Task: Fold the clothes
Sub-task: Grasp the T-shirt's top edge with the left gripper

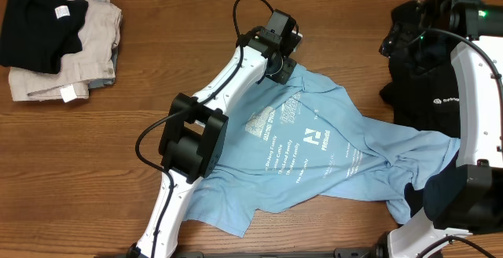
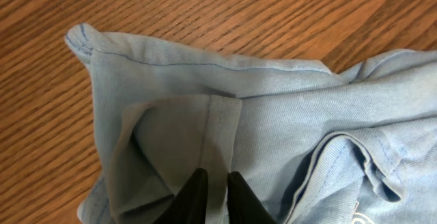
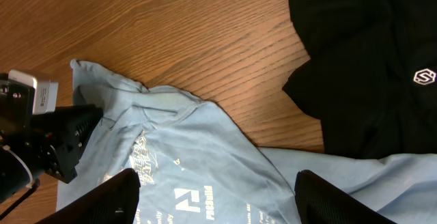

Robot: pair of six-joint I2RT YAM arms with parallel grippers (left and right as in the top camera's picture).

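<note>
About to pinch a fold of the light blue T-shirt (image 2: 287, 108) between its slightly parted black fingers (image 2: 193, 195), the left gripper (image 2: 217, 195) is at the cloth near a hemmed corner. The left arm (image 1: 236, 73) stretches diagonally from the near edge of the wooden table (image 1: 196, 22) across the shirt's left side. The right gripper (image 3: 217, 200) hangs above the table with its fingers (image 3: 116, 197) spread wide, holding nothing. Only the left wrist view shows the gap between the fingers, which the wrist hides from overhead. The overhead view alone shows the whole shirt rumpled, print up, mid-table, its right side touching a black garment (image 1: 428, 93). That garment's white logo (image 3: 425, 77) is clearest from the right wrist. A stack of folded clothes (image 1: 63, 46) sits at the far left corner.
</note>
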